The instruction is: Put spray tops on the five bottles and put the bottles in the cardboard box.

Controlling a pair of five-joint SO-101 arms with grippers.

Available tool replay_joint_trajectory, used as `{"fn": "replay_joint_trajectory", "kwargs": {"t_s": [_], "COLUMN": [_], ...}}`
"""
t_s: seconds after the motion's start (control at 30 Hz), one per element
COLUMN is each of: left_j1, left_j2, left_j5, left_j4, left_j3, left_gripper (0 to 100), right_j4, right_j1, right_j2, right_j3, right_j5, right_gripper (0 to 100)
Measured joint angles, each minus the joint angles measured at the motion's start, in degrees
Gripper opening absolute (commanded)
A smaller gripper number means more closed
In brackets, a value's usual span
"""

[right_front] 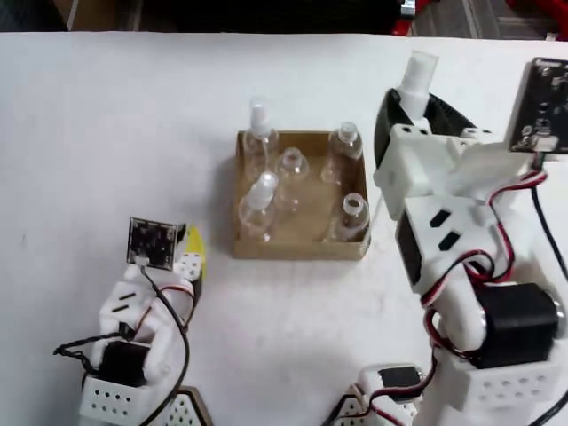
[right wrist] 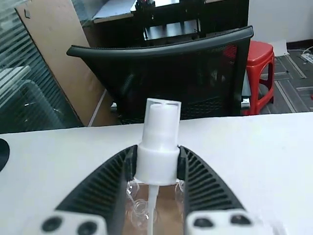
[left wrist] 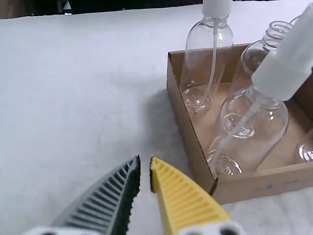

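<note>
Presently the right gripper (right wrist: 156, 159) is clenching a white spray top (right wrist: 157, 147) by its collar, near the cardboard box (right_front: 302, 251) where three bottles (right_front: 344, 146) are standing uncapped; its dip tube (right wrist: 151, 205) is hanging free and, I judge, may be missing a neck and bending; the left gripper (left wrist: 145, 171) is resting slightly open, empty, beside the box.

5 bottles (right_front: 344, 153), 3 spray tops (right_front: 417, 75), 1 box (right_front: 302, 246)

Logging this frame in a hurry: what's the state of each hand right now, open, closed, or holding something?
Left hand: slightly open, holding nothing.
Right hand: closed on a white spray top.
</note>
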Motion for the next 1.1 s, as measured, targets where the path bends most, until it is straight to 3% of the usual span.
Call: {"fn": "replay_joint_trajectory", "kwargs": {"t_s": [0.43,0.8,1.1], "left_j1": [0.0,0.0,0.1], "left_j2": [0.0,0.0,0.0], "left_j5": [0.0,0.0,0.0], "left_j4": [0.0,0.0,0.0], "left_j3": [0.0,0.0,0.0], "left_gripper": [4,4,4], "right_j4": [-31.4,-40.0,-73.8], "right_j1": [-0.2,-9.8,-12.7], "right_j2": [-6.8,-6.9,-6.7], "right_j3": [28.6,33.4,53.5], "right_j5": [-0.3,-0.3,0.2], "right_gripper": [1.5,1.5,1.5]}}
